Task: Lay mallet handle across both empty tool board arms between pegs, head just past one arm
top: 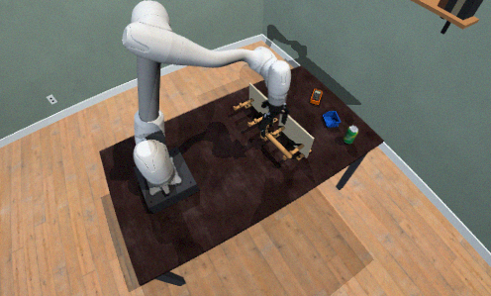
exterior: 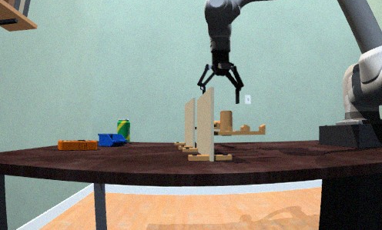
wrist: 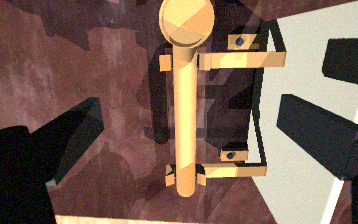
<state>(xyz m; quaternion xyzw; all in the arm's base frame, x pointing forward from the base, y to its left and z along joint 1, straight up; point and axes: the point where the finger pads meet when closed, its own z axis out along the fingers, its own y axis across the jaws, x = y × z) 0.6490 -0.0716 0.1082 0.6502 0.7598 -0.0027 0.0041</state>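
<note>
The wooden mallet [wrist: 185,100] lies across both arms of the nearer tool board [top: 302,138], its round head [wrist: 186,21] just past one arm. It also shows in the top and exterior views [top: 283,145] [exterior: 226,122]. The empty tool board [top: 256,97] stands in line behind it, with two bare pegged arms [top: 248,114]; in the side view it is the nearer panel. My gripper [top: 275,119] [exterior: 219,96] [wrist: 190,112] hangs straight above the mallet's handle, fingers pointing down. It is open wide and empty, one finger on each side of the handle, well above it.
An orange meter [top: 316,96], a blue bin [top: 332,119] and a green can [top: 350,134] stand behind the boards near the table's far edge. The upright board panel [wrist: 305,75] is close beside my right finger. The robot's base [top: 160,179] stands on the table.
</note>
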